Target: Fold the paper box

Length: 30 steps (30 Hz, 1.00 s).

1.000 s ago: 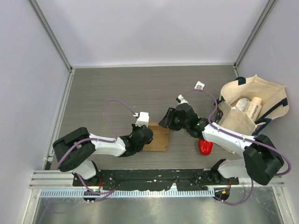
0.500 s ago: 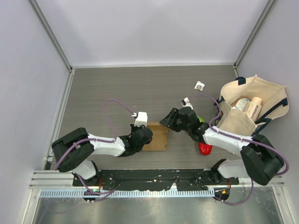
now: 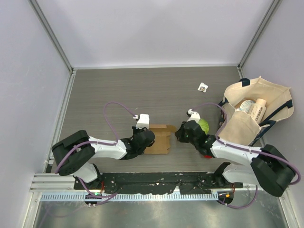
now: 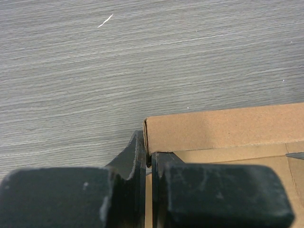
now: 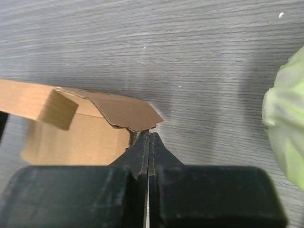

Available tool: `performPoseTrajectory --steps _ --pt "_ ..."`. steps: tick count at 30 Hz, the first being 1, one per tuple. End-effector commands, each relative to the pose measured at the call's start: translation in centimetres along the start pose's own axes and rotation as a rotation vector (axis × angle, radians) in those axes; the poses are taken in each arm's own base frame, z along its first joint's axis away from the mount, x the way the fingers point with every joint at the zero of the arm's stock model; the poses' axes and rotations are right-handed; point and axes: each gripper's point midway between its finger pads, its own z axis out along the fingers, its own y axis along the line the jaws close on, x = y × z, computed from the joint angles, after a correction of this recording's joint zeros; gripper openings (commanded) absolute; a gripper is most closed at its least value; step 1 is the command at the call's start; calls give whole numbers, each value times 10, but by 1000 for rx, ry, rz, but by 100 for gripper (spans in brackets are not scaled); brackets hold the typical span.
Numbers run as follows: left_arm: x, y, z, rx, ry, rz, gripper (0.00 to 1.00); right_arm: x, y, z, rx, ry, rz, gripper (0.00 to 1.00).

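Near the front edge of the grey wood-grain counter (image 3: 142,90), between the two arms, lies the small brown kraft cardboard paper box (image 3: 159,140). It is partly opened, with its flaps standing loose rather than folded flat.

Left arm (image 3: 104,147): reaches in from the left, its wrist over the box's left end. The left jaws are almost closed and clamp the box's wall at a corner. One finger (image 4: 128,156) lies outside the wall and the other inside, with the cardboard edge between them.

Right arm (image 3: 232,149): reaches in from the right to the box's right end. The right jaws are pressed fully together. Their tips meet at the lower edge of a crumpled, irregular flap (image 5: 118,111). Whether any cardboard is pinched between them cannot be told.

Other objects: a round pale-green cabbage (image 3: 203,126) sits just beside the right wrist, apart from the box. A red object (image 3: 207,153) shows partly beneath the right arm. A cream tote bag with dark handles (image 3: 266,95) stands at the counter's right side, well apart from the box, with pale packages inside. A small white packet (image 3: 203,87) lies beyond the cabbage.
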Motion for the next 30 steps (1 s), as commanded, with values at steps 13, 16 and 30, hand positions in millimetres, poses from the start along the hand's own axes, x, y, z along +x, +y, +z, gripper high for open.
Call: performPoseTrajectory --steps 13,16,30 --pt "-1 2 -4 -3 6 -18 0 -16 10 40 118 -153 -163 0" --pt "-1 1 -4 -1 8 -18 0 -7 15 46 96 -131 -163 0" --pt "-2 -1 -3 2 10 -23 0 5 59 51 -78 -115 -95 0"
